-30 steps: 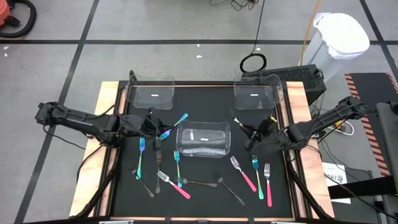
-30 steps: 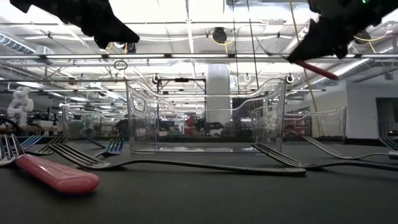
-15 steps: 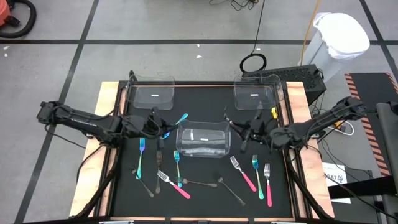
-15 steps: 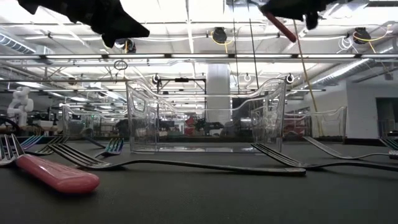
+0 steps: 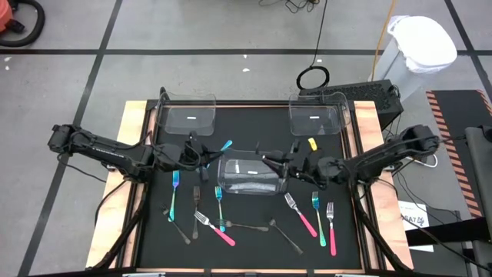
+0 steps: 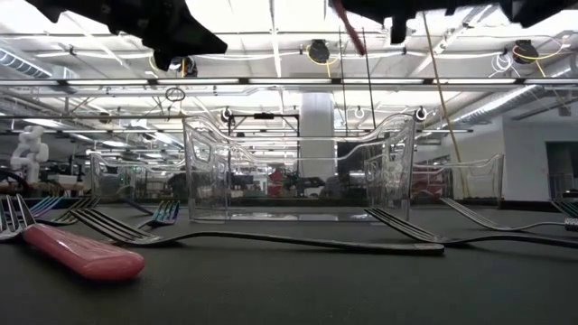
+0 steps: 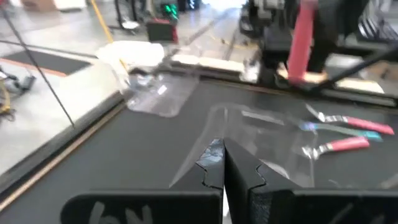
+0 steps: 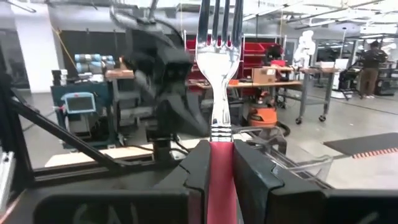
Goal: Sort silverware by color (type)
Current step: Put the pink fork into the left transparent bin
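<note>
Our right pincer (image 8: 217, 165) pinches a pink-handled fork (image 8: 219, 68), tines pointing away from the wrist, and hangs over the right rim of the clear bin at the middle of the tabletop (image 5: 252, 174). From table height the pink handle slants down out of the dark arm above that bin. Our left pincer (image 7: 222, 163) is pressed together with nothing in it, hovering over the left half of the tabletop just beside the middle bin's left wall, with a blue-teal piece (image 5: 216, 154) under it.

Two more clear bins (image 5: 187, 115) sit at the far edge, one near each far corner. The rest of the silverware lies flat: blue-teal forks (image 5: 174, 194) on the left side, a pink fork (image 5: 214, 228) and grey pieces (image 5: 248, 225) toward the near edge, and two pink forks with a teal one between them (image 5: 315, 211) on the right half.

We judge the step in hand to be carrying this pink fork to its bin. To do it well, we should bring the handle fully inside the bin's walls before letting go, and lower it so the fork does not bounce out or catch the rim. We should keep the left arm clear of the bin, since both arms crowd the middle. We cannot tell which bin is meant for pink.
</note>
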{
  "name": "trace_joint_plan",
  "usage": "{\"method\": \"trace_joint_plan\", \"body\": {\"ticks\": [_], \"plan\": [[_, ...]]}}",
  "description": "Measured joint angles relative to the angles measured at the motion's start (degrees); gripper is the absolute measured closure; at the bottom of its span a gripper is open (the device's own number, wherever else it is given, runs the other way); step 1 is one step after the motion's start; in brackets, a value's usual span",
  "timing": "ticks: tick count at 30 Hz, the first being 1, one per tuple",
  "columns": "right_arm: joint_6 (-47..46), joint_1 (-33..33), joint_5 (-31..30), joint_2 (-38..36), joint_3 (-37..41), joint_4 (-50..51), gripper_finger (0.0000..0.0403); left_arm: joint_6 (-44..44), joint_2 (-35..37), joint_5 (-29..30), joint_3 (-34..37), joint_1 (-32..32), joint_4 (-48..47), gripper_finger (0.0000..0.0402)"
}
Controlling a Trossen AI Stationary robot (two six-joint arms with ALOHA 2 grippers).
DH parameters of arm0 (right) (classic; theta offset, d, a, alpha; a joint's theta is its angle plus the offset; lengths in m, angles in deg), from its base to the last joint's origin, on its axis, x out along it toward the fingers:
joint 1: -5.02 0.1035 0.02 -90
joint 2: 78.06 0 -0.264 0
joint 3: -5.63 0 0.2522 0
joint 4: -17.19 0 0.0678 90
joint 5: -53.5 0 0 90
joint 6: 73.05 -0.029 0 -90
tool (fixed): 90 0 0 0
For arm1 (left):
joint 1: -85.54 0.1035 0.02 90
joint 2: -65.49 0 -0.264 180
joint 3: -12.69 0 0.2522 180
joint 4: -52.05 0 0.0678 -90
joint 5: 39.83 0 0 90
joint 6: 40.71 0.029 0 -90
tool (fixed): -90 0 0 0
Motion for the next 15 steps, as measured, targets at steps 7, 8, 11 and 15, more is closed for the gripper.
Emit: {"method": "trace_joint_plan", "body": {"ticks": [7, 8, 11, 15], "plan": [[-0.4, -2.4, 3.6, 10.3, 0.0, -15.4, 0.0359, 1.4, 0.0, 7.5, 0.0, 0.0, 1.0, 0.0401], [-0.3, -2.7, 4.4, 11.5, 0.0, -18.3, 0.0359, 1.4, 0.0, 8.1, 0.0, 0.0, 1.0, 0.0401], [0.1, -3.5, 5.1, 14.3, 0.0, -25.1, 0.0359, 1.5, 0.0, 8.8, 0.0, 0.0, 1.0, 0.0394], [1.1, -4.6, 5.1, 16.5, 0.0, -31.5, 0.0359, 1.1, 0.0, 8.9, 0.0, 0.0, 1.0, 0.0351]]}}
